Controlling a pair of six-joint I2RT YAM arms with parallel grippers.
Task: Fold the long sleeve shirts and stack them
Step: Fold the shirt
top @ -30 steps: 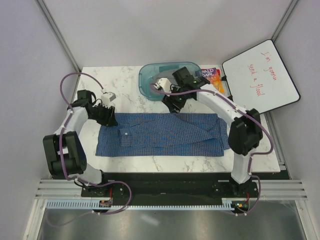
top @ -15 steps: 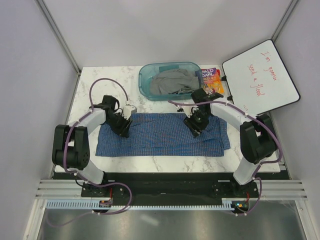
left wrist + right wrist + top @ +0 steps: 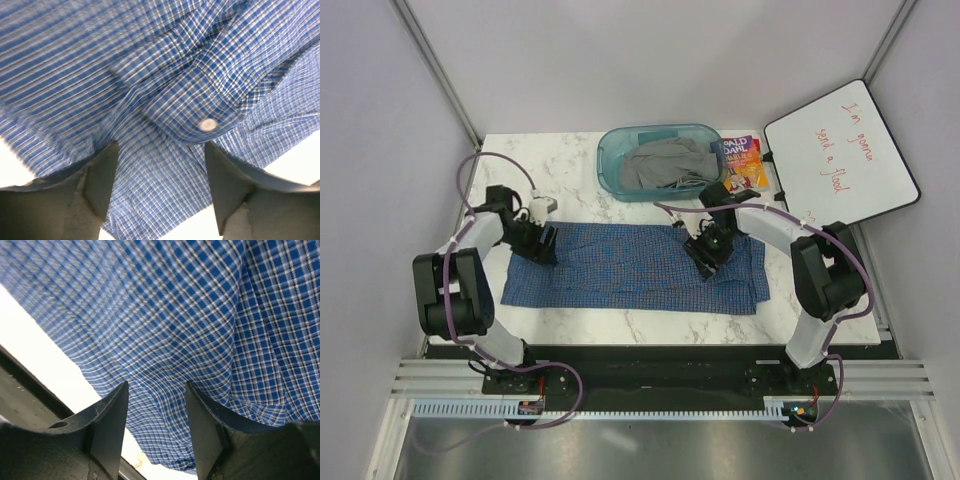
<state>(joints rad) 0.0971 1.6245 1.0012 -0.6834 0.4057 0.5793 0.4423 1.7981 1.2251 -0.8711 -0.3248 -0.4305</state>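
Spreading across the middle of a white marbled table [image 3: 570,165], a blue checked long sleeve shirt [image 3: 635,268] lies flat and lengthwise between two robot arms, its long edges running left to right and its surface lightly creased. The left gripper [image 3: 542,243] sits low over the shirt's far left corner, while the right gripper [image 3: 705,252] is down on the cloth to the right of centre, about midway between the near and far edges. Seen from the left wrist, both fingers [image 3: 100,170] stand clearly apart with checked fabric filling the gap between them; a cuff-like band with one small white button [image 3: 207,124] lies just beyond the tips, and no pinch on the cloth is visible. From the right wrist the picture is much the same: the jaws are parted about halfway, the weave runs across the opening beyond the tips, and a strip of bare tabletop shows to the left of the shirt's edge; nothing appears to be clamped there either. Behind the shirt, at the table's far side, a clear teal plastic bin [image 3: 612,150] holds a heap of grey cloth [image 3: 665,165], near the shirt but not touching it. A colourful paperback [image 3: 742,160] lies just right of the bin, and a small whiteboard [image 3: 840,150] with red handwriting juts off the table's far right corner.
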